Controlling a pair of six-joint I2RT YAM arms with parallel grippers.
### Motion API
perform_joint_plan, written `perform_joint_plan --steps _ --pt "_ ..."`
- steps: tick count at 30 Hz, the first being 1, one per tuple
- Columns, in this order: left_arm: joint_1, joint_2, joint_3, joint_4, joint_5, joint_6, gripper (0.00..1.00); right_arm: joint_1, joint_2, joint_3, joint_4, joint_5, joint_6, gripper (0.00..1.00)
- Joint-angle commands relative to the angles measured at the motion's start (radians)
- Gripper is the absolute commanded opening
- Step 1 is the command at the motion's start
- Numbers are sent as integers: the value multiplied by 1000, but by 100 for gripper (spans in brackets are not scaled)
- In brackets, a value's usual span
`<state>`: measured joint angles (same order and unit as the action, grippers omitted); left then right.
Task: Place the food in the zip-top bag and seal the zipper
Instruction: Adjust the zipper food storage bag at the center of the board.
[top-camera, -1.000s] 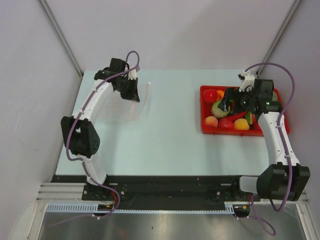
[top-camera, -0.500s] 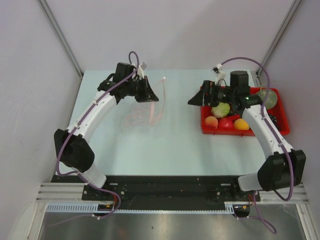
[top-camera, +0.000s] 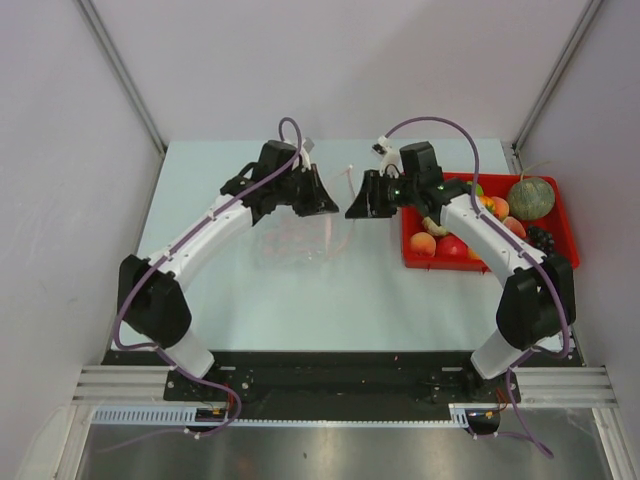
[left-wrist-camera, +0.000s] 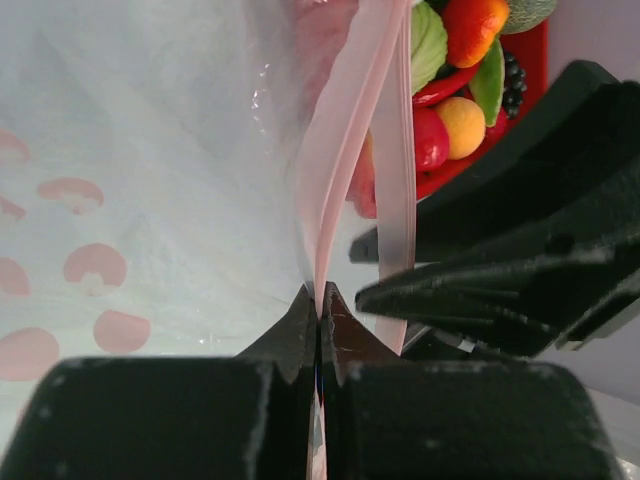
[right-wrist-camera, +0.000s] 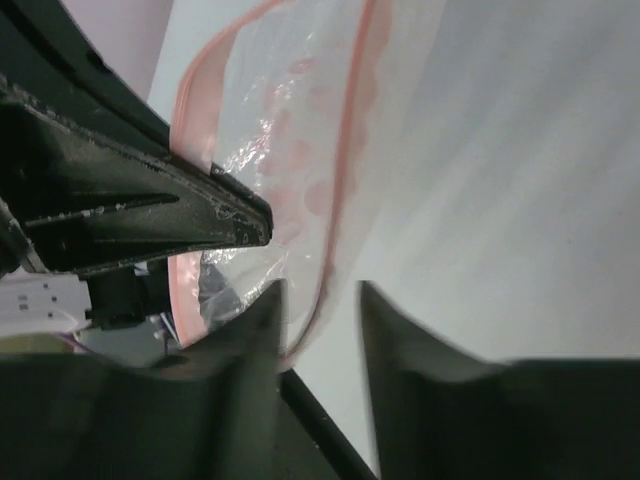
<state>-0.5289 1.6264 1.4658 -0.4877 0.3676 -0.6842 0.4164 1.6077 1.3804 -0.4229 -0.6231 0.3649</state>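
Above the middle of the desk (top-camera: 330, 300), well apart from its near and left edges, hangs the zip-top bag (top-camera: 292, 238). The left hand (left-wrist-camera: 319, 305) is clamped on the zipper (left-wrist-camera: 395, 170). The right hand (right-wrist-camera: 320, 320), jaws apart, straddles the bag's rim, crowding the left hand. Further right, the food (top-camera: 432, 243) fills a red tray (top-camera: 404, 255) near the desk's right edge, with the melon (top-camera: 530, 197) in the tray's far corner.

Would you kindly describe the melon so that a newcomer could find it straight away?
On the pale table, look at the red tray on the right side. The melon sits in its far right corner: round, dull green, and clearly larger than the small red, orange and yellow food sharing the tray.
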Motion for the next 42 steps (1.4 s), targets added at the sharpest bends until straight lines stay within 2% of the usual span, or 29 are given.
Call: perform_joint_plan --steps 1,2,4,5,8,14,22,28,30,31,32,35,37,39,42 --pt "12 -60 -19 -20 -42 14 0 -1 -3 -1 -28 120 -43 19" --pt "30 -68 -21 -35 -54 27 4 -4 -15 -1 -39 126 -61 0" --pt "47 -91 -19 -87 -119 77 17 -10 -35 -10 -59 116 -76 0" --pt "59 -95 -9 -104 -142 96 28 -10 -52 -15 -65 111 -87 0" --pt "64 -112 -12 -130 -161 169 37 1 -65 -26 -77 86 -103 0" --pt "58 -108 -19 -91 -30 173 43 47 -75 -38 -50 33 -84 0" --pt "33 -135 -65 -78 53 181 48 48 -80 -27 -25 -3 -41 0" --pt "15 -158 -82 -107 94 202 43 47 -86 -8 3 -79 -4 0" --pt "13 -166 -75 -127 129 218 37 47 -95 -7 18 -128 17 0" --pt "13 -168 -64 -133 140 224 14 44 -98 -7 25 -148 28 0" --pt "17 -168 -52 -152 154 245 1 35 -106 -9 27 -182 41 0" --pt "67 -177 -15 -235 221 252 0 -13 -123 -36 29 -234 60 0" --pt "127 -203 -19 -270 254 244 0 -91 -126 -46 6 -245 36 0" --pt "164 -209 -12 -314 260 252 0 -161 -121 -29 -98 -202 -77 0" --pt "202 -194 11 -338 275 247 0 -205 -88 5 -218 -144 -208 0"
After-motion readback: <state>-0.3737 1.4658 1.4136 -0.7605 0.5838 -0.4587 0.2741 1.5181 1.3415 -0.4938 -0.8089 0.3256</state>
